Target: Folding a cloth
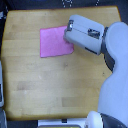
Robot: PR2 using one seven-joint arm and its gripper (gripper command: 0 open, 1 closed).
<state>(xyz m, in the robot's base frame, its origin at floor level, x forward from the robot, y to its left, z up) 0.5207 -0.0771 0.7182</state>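
Observation:
The cloth (pixel 52 42) is a flat pink-magenta square lying on the wooden tabletop (pixel 45 80), in the upper middle of the exterior view. My gripper (pixel 68 35) comes in from the exterior view's right and sits over the cloth's right edge. Its grey-white housing covers that edge and the fingertips, so I cannot see whether the jaws are open or shut. The rest of the cloth lies spread out flat.
The white arm (pixel 115 65) fills the exterior view's right side, from the gripper down to the bottom right corner. Dark floor surrounds the tabletop. A pale object (pixel 1 95) shows at the left edge, and a white strip (pixel 60 123) at the bottom edge.

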